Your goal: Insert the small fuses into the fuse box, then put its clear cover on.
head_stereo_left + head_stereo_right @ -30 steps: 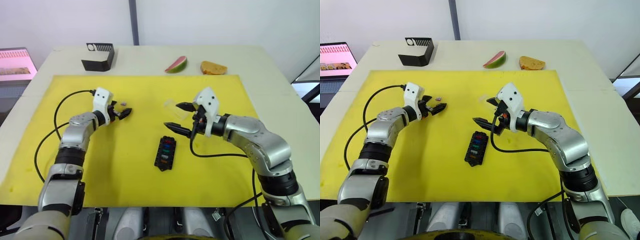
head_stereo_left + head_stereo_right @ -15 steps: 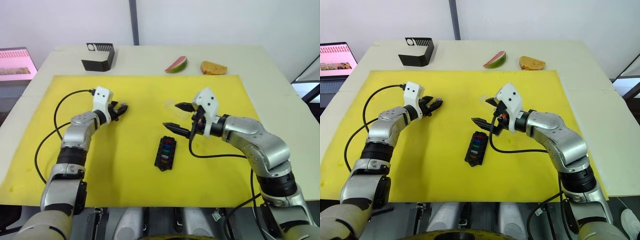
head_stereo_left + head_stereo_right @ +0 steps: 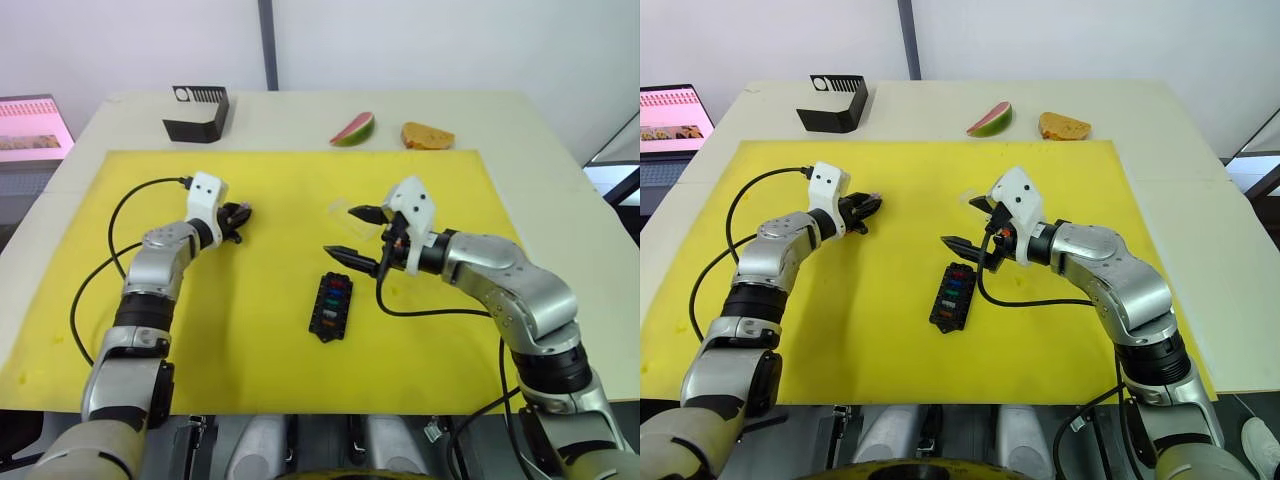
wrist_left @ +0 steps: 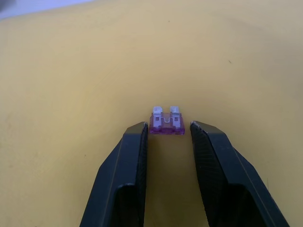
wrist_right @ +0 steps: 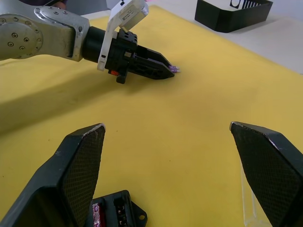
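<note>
Left gripper (image 4: 166,130), jaws parted, tips flanking the purple fuse (image 4: 166,122) lying flat on the yellow mat (image 4: 71,71), fuse just ahead of them; right gripper (image 3: 352,232) wide open above the fuse box (image 3: 330,305); risk: tips closing short, flicking the chip away.

Left pincer (image 4: 167,137) low, narrowly parted; right pincer (image 5: 168,137) raised, seemingly wide apart.

Black vented box (image 3: 197,113), watermelon slice (image 3: 353,129), bread (image 3: 427,136) behind yellow mat (image 3: 250,330).
</note>
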`<state>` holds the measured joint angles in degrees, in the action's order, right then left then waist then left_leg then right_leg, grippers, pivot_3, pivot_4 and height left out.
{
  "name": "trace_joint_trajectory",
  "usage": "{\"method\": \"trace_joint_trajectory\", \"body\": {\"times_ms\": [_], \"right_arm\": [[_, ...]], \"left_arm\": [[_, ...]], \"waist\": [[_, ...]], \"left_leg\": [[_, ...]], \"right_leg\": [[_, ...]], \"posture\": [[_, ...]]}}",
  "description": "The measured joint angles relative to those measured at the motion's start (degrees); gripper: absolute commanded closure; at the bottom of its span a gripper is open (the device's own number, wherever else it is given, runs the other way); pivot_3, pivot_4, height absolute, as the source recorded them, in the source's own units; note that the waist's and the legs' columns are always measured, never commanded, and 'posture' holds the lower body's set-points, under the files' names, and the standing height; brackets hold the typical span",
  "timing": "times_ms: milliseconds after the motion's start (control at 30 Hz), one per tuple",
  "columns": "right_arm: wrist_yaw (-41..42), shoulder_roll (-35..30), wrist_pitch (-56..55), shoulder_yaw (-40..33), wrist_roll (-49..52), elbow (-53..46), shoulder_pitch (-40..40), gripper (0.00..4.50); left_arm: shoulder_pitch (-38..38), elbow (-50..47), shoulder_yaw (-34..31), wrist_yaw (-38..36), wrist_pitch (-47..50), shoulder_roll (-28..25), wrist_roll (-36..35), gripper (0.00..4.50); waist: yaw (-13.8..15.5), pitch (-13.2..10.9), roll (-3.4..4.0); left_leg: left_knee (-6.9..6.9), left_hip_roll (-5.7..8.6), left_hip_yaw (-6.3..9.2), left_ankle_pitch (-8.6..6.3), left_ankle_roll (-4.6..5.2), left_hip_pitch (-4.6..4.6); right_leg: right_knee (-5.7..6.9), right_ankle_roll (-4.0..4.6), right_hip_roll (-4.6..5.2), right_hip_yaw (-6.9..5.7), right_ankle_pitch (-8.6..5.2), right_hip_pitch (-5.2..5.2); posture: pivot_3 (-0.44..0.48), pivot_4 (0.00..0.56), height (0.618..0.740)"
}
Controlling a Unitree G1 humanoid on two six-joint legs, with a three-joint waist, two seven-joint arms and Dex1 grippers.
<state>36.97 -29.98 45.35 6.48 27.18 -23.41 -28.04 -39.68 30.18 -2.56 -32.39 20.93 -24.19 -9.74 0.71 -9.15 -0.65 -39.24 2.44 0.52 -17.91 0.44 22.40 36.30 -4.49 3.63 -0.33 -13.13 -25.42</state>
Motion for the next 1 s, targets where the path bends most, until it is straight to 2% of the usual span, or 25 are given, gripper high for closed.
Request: {"method": "trace_joint_trajectory", "body": {"times_ms": [567,700,1000], "right_arm": [[0.49,0.00,0.01,0.00,0.04,0.00,0.00,0.00],[0.51,0.00,0.01,0.04,0.04,0.00,0.00,0.00],[0.68,-0.01,0.13,0.05,0.08,-0.03,0.00,0.00]], "left_arm": [[0.00,0.05,-0.02,-0.81,-0.17,-0.09,0.40,2.99],[-0.04,0.14,-0.03,-1.18,-0.32,-0.12,0.52,4.17],[-0.13,0.21,0.02,-1.48,-0.34,-0.25,0.68,4.17]], "waist": [[0.00,0.00,0.00],[0.01,0.00,0.00],[0.00,0.00,0.00]], "left_leg": [[0.00,0.00,0.00,0.00,0.00,0.00],[0.00,0.00,0.00,0.00,0.00,0.00],[0.00,0.00,0.00,0.00,0.00,0.00]], "right_leg": [[0.00,0.00,0.00,0.00,0.00,0.00],[0.00,0.00,0.00,0.00,0.00,0.00],[0.00,0.00,0.00,0.00,0.00,0.00]], "posture": [[0.000,0.150,0.740],[0.000,0.150,0.740],[0.000,0.150,0.740]]}}
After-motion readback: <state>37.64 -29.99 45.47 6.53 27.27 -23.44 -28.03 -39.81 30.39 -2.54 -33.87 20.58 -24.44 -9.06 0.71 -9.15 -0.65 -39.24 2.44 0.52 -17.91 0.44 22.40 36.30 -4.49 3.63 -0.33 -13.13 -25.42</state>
